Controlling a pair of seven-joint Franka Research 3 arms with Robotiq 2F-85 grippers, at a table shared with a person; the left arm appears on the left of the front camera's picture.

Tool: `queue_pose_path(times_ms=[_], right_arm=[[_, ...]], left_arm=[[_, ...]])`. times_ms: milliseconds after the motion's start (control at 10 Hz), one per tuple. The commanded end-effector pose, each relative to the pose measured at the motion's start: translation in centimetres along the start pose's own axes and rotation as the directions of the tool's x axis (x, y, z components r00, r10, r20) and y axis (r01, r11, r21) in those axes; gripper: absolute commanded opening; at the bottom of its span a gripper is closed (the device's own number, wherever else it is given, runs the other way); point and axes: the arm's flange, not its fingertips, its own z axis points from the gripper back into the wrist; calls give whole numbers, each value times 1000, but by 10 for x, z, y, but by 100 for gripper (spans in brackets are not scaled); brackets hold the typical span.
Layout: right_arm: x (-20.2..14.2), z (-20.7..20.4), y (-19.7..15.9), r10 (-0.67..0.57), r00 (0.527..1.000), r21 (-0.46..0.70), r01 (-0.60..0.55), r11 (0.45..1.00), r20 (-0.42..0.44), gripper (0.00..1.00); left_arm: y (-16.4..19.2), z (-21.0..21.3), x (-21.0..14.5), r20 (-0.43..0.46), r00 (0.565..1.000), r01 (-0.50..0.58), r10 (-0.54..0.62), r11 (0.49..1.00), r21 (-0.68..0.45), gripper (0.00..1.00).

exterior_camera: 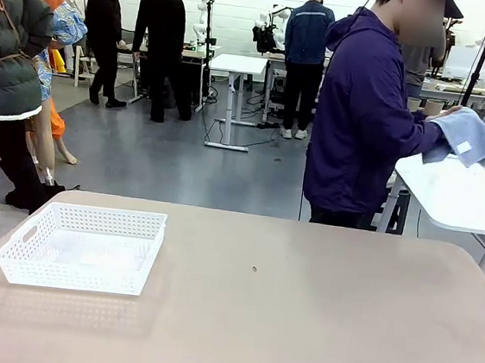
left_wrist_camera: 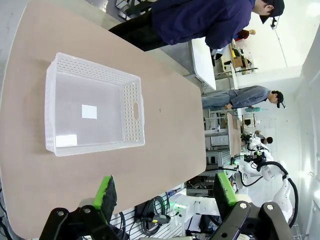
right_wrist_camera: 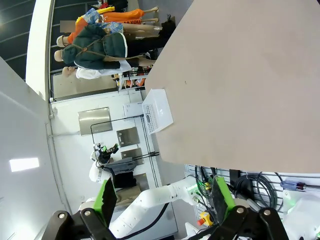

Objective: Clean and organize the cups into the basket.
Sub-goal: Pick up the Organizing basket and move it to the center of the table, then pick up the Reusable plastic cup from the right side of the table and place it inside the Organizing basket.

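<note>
Left pincer (left_wrist_camera: pixel 165 189) and right pincer (right_wrist_camera: pixel 165 191) gape empty, with a rectangular lattice-walled white basket (exterior_camera: pixel 72 273) on the smooth tan table (exterior_camera: pixel 314 328).

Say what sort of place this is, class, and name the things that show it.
Probably a robotics lab or workshop: the open, green-padded left claw faces a tan table holding a basket, white work tables stand across the hall, and people work at them.

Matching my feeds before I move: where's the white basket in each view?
Front view: basket lower left on the table.
Left wrist view: basket upper left, handle cutout facing right.
Right wrist view: basket small, left of centre, near the table's edge.
Shared landmark: dark speck on the table, in all three.
</note>
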Motion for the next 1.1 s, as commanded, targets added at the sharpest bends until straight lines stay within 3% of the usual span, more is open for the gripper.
queue_pose_path(times_ms=[0,1000], right_arm=[[0,0,0,-4,1000,2,4,1000,-1,100],[0,0,0,-4,1000,2,4,1000,-1,100]], left_arm=[[0,1,0,0,1000,-2,2,1000,-6,100],[0,1,0,0,1000,-2,2,1000,-6,100]])
